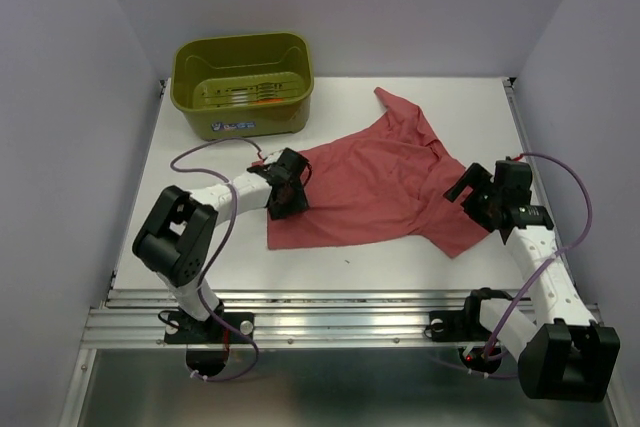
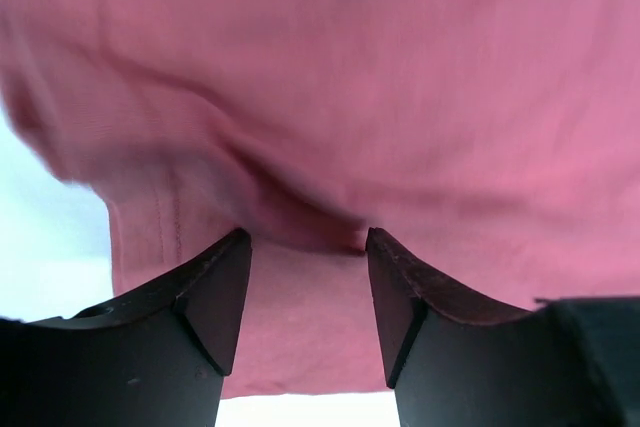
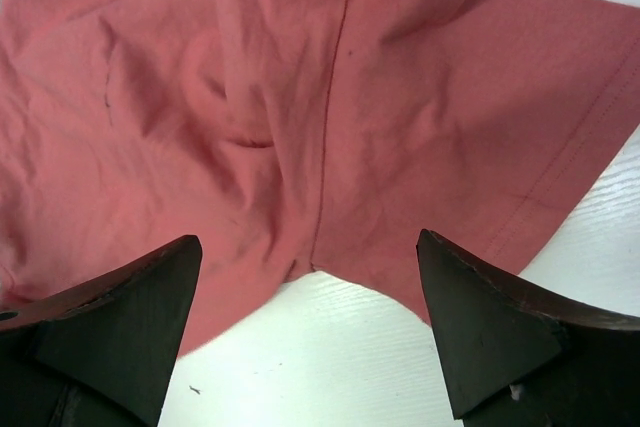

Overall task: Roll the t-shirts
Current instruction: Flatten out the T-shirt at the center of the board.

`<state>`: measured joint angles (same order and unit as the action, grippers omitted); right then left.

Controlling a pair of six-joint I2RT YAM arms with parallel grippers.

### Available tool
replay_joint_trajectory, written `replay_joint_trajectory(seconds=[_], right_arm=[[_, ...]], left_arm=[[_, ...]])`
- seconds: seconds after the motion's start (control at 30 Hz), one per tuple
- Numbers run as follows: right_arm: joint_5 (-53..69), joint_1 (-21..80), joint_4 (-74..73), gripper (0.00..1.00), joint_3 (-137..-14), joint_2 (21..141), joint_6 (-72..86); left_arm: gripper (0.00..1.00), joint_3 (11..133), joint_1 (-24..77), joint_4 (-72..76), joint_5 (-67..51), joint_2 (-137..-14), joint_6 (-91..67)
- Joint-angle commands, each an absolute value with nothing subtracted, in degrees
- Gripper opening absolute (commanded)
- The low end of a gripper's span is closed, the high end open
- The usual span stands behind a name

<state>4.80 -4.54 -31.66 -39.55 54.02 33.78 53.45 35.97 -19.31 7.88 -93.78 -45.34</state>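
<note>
Shirt [image 1: 385, 182] spread for rolling. Left gripper [image 2: 308, 239] half-open astride edge fold, likely to pinch it. Right gripper [image 3: 308, 237] wide over sleeve [image 3: 520, 127], holding nothing.

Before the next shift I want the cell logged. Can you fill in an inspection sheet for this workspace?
Surface: white table.
Job's things: one rose t-shirt, spread out, wrinkled, not rolled.
Clutter: olive tub, far left; something orange inside, unclear.
Hands: left hand open at shirt's left edge; right hand open over a sleeve.
Cables: purple cable looped along each arm.
Surroundings: plain pale walls; metal rail at near edge.
</note>
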Motion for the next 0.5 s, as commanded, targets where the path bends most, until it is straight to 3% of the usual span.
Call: replay_joint_trajectory(seconds=[0.0,0.23,0.47], right_arm=[[5.71,-4.83,-28.56,0.94,-39.02,53.53,32.43],[6.77,-4.83,-26.98,0.95,-38.41,54.14,32.87],[5.89,-4.83,-27.33,0.95,-39.02,54.49,31.56]], left_arm=[[0.60,58.51,28.15,-18.01,13.08,-98.96,-39.82],[0.61,66.79,22.76,-21.00,17.66,-100.29,-34.90],[0.60,61.80,23.82,-24.87,14.68,-87.40,-35.32]])
